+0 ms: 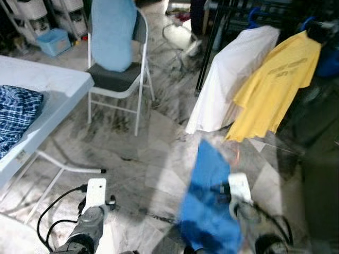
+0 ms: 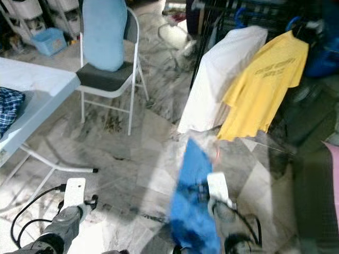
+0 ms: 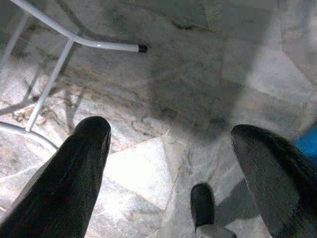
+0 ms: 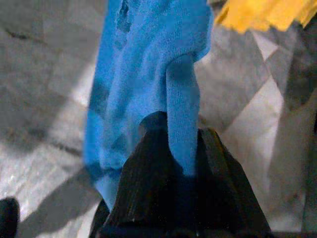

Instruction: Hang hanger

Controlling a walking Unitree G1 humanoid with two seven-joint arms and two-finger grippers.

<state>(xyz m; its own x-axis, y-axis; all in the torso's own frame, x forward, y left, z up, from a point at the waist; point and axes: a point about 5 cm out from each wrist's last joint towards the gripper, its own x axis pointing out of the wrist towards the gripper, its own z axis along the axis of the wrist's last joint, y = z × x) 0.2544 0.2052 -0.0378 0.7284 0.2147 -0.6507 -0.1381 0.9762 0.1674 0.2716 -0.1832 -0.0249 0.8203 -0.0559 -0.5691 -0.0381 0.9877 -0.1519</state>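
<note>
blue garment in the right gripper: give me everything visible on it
The blue garment is a bright blue knit-looking fabric, soft and crumpled, blurred in the head views. It hangs in loose folds over the marble floor, in front of the yellow shirt on the rack. The right gripper is shut on one narrow fold of it. A blurred pink hanger hook sticks out at its upper right edge.

I can read no text from here; the hanging yellow cotton T-shirt point(image 1: 279, 84) carries a darker print across its chest point(image 2: 274, 67), two short lines by the look of it, but the letters are too blurred to make out.
</note>
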